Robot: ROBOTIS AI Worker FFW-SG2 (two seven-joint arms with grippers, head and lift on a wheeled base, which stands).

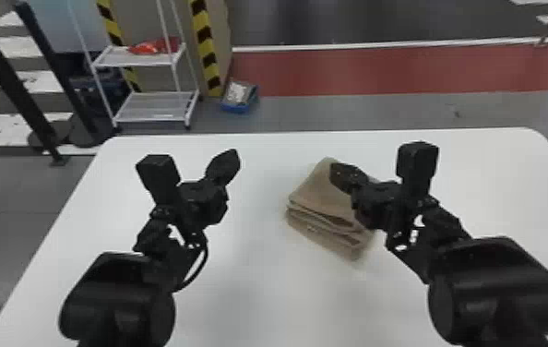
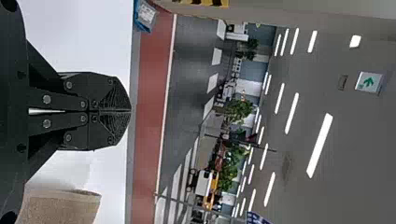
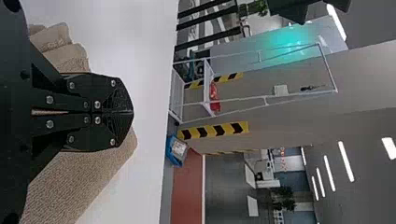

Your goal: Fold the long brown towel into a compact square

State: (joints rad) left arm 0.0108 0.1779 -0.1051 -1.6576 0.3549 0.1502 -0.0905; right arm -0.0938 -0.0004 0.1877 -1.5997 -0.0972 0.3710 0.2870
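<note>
On table (image 1: 250, 300), towel (image 1: 321, 191); beyond, blue bin (image 1: 236, 109) (pale contents (image 1: 237, 92)).

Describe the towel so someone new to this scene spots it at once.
Start at the big white table. Slightly right of its middle in the head view, partly hidden behind the right end effector, lies the towel, folded into a layered stack. Its soft brown cloth sets it apart from that black end effector and the left end effector.

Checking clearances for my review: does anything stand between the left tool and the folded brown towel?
Nothing visible stands between the left tool and the towel; white tabletop spans that gap. The right tool, in the head view, covers part of the towel's right side, outside the gap.
</note>
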